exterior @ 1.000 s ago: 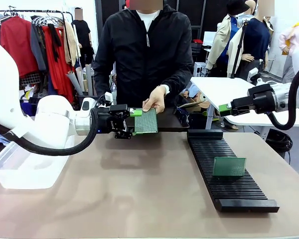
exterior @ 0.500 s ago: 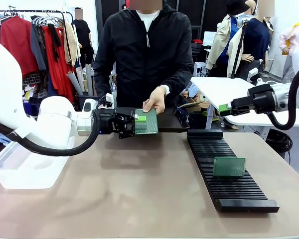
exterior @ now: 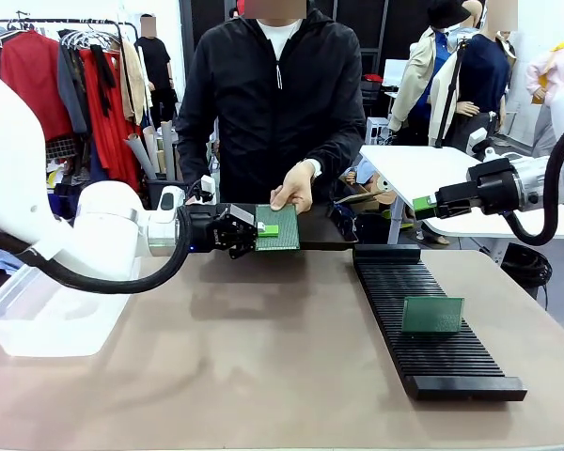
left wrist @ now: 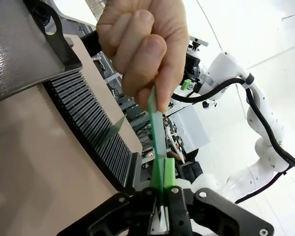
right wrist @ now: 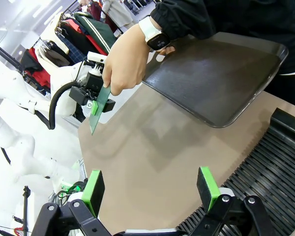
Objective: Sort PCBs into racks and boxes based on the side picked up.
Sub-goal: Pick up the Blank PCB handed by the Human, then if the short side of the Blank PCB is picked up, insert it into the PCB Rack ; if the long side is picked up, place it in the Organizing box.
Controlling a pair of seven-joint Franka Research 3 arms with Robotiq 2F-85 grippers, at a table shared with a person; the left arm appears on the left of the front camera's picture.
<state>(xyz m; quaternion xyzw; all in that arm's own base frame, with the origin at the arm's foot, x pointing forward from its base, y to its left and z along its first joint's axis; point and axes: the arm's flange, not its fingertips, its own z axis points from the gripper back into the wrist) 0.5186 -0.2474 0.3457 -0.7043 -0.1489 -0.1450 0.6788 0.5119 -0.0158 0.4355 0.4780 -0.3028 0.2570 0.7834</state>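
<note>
The left pincer (exterior: 268, 230) is clamped tight on the near edge of a PCB (exterior: 280, 228) that the person's hand (exterior: 292, 188) holds by its far upper corner, above the front edge of the dark tray (exterior: 324, 230) at the far side of the tabletop (exterior: 263, 357). In the left wrist view the PCB (left wrist: 158, 142) stands edge-on, running straight out from between the green pads (left wrist: 169, 169) up into the person's fingers (left wrist: 152, 54), so its long axis lies in line with the pincer's own reach. Both hold it at once; the handover looks unfinished until the hand lets go. The right pincer (right wrist: 152, 189) hangs wide open with nothing in it, off to the right above the far end of the black slotted rack (exterior: 432, 319), where a second PCB (exterior: 432, 315) already stands in a slot. The clear plastic box (exterior: 38, 319) sits at the table's left edge, just beside the left arm, so the box is the closer destination for this arm and the rack lies well across to the right. Which one is right depends on the side gripped, which I cannot judge from here
</note>
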